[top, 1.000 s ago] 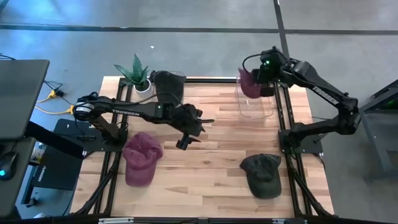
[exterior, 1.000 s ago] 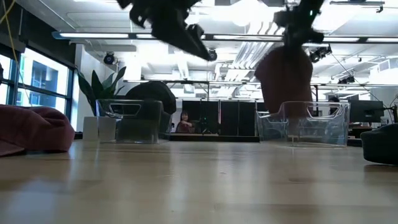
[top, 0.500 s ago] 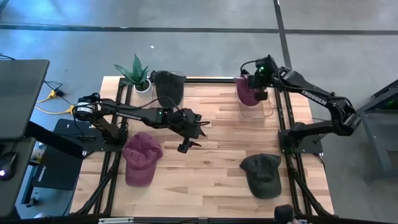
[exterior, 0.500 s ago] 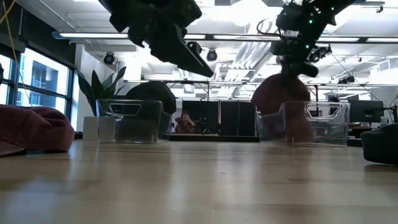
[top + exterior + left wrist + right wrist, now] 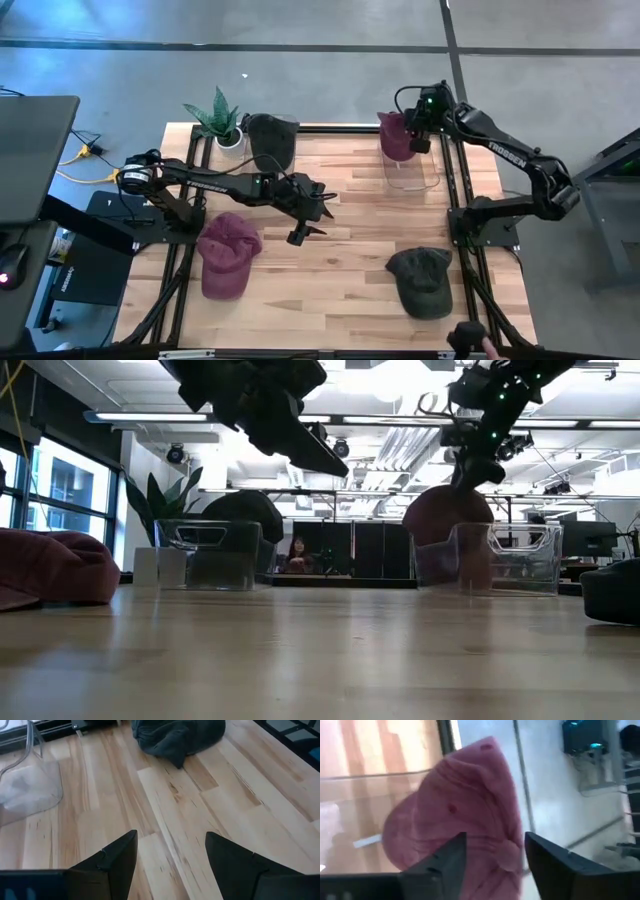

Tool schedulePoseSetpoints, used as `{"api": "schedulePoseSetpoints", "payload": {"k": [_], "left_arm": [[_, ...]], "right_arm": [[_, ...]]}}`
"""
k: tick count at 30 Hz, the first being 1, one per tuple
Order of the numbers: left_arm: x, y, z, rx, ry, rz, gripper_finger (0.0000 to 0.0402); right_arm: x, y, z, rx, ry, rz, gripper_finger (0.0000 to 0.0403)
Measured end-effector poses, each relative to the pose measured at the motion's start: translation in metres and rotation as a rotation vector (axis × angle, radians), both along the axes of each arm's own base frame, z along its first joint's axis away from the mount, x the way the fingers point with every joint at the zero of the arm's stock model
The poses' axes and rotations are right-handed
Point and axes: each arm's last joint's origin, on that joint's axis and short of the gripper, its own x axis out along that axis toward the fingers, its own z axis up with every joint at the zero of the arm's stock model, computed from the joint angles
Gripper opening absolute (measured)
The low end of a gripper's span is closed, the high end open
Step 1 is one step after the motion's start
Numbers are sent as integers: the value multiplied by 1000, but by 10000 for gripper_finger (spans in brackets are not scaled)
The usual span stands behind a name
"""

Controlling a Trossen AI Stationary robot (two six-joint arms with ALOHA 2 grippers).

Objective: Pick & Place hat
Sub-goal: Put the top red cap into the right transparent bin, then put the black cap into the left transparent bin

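Note:
A maroon hat [image 5: 395, 135] sits in the clear bin [image 5: 428, 183] at the table's far right; its crown [image 5: 445, 520] shows above the bin wall. My right gripper [image 5: 495, 837] stands open just over it [image 5: 418, 135]. Another maroon hat [image 5: 225, 255] lies at the near left and a dark green hat [image 5: 420, 282] at the near right, both flat on the wood. My left gripper [image 5: 305, 228] hovers open above the table's middle, nothing between its fingers [image 5: 171, 834]. My right gripper's fingers [image 5: 445, 860] stand apart on either side of the maroon hat's crown [image 5: 485, 820], coming from above. The hat rests in the bin. Whether the fingers touch the cloth, I cannot tell.
A second clear bin at the far left holds a black hat [image 5: 270, 140], beside a potted plant [image 5: 220, 115]. Bare wood lies across the table's middle and near edge. A person [image 5: 297, 553] sits in the room far behind the table.
My right gripper has gone down with the maroon hat. The hat hung below the fingers above the bin a second ago and now sits inside the bin, its crown above the wall.

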Motion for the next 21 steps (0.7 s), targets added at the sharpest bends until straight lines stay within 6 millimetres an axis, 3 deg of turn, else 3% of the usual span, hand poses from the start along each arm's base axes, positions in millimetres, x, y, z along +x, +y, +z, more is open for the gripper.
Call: {"api": "schedulePoseSetpoints", "payload": {"k": [5,9,14,18,21], "left_arm": [[0,0,0,-3,1,3,224],[1,-3,1,22,-11,61,224],[-2,-19,0,110,12,120,224],[-8,-31,2,124,43,128,224],[-13,-40,-9,87,70,115,224]], "right_arm": [[7,13,22,-130,-11,-191,247],[19,40,36,-112,-69,-289,256],[43,97,28,89,-121,-197,250],[59,153,18,361,-201,-67,243],[65,200,7,587,-206,30,237]]}}
